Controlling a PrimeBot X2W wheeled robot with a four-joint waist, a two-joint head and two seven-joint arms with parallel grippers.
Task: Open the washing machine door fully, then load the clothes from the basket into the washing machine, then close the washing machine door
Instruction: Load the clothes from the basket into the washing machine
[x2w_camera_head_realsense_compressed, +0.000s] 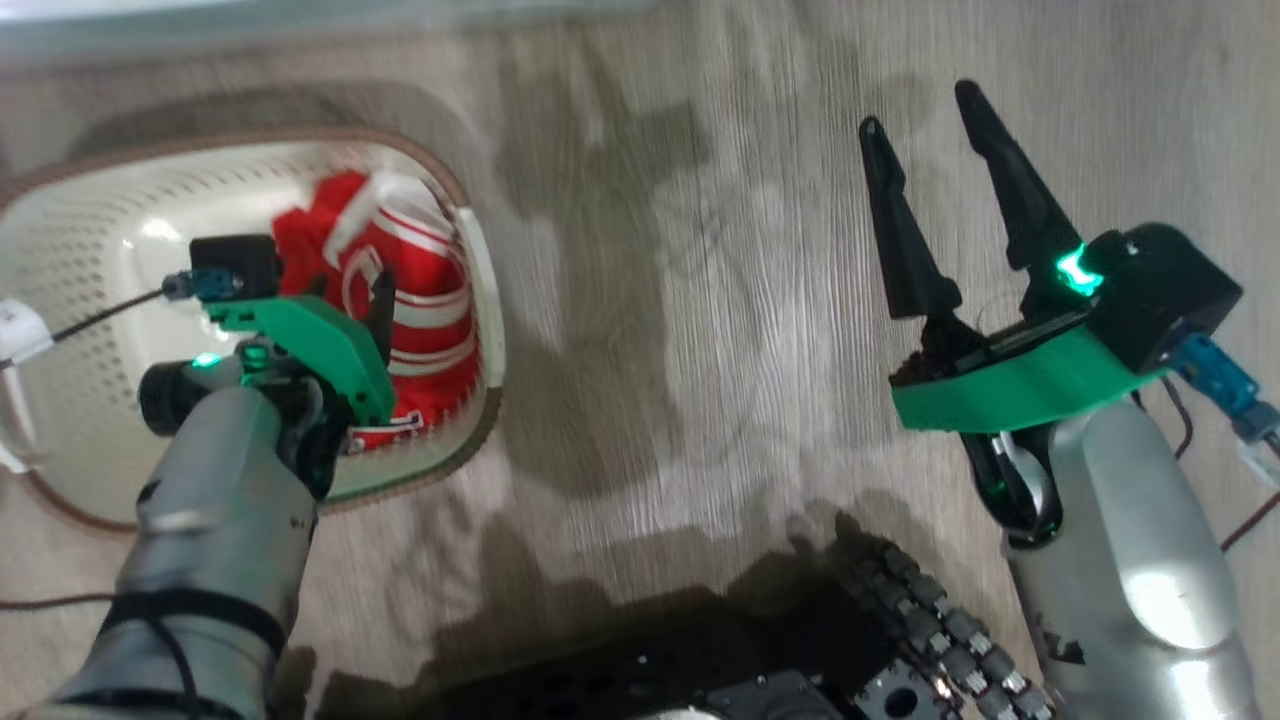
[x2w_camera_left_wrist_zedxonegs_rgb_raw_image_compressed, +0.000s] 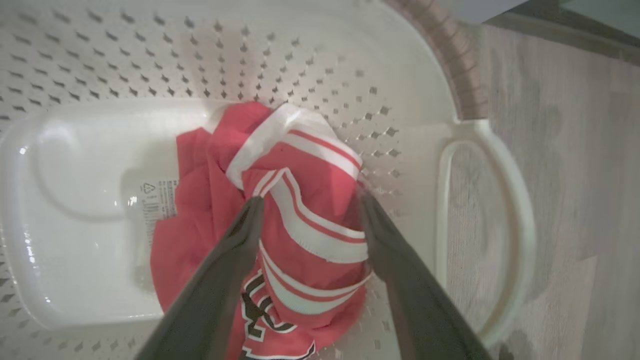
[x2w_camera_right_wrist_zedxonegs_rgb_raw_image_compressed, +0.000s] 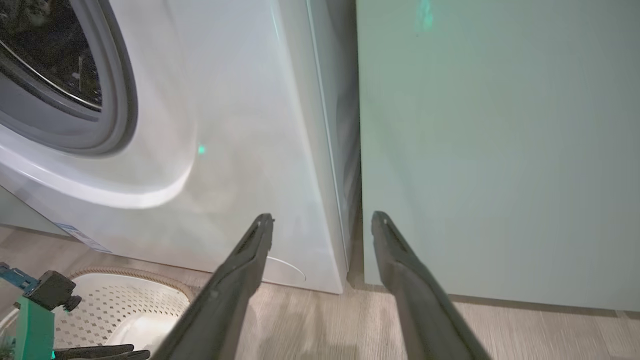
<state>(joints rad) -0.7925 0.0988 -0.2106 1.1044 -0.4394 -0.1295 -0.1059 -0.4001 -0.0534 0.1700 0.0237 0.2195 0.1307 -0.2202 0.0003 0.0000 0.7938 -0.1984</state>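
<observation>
Left pincer (x2w_camera_left_wrist_zedxonegs_rgb_raw_image_compressed: 307, 200) spread wide down inside the basket (x2w_camera_left_wrist_zedxonegs_rgb_raw_image_compressed: 300, 60), fingers straddling the bunched red clothes (x2w_camera_left_wrist_zedxonegs_rgb_raw_image_compressed: 310, 235), not clamped, right pincer (x2w_camera_head_realsense_compressed: 922, 108) wide open and empty above the floor (x2w_camera_head_realsense_compressed: 650, 300), washing machine (x2w_camera_right_wrist_zedxonegs_rgb_raw_image_compressed: 225, 125) ahead of its fingertips

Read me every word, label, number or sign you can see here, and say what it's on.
No text reads in full.
On the paper label in the basket: a triangle recycling sign; the print is too small.
On the red sports garment: black white-edged letters, folded and cut off, unreadable.
On the washing machine: a blue-and-white sticker, too blurred.
</observation>
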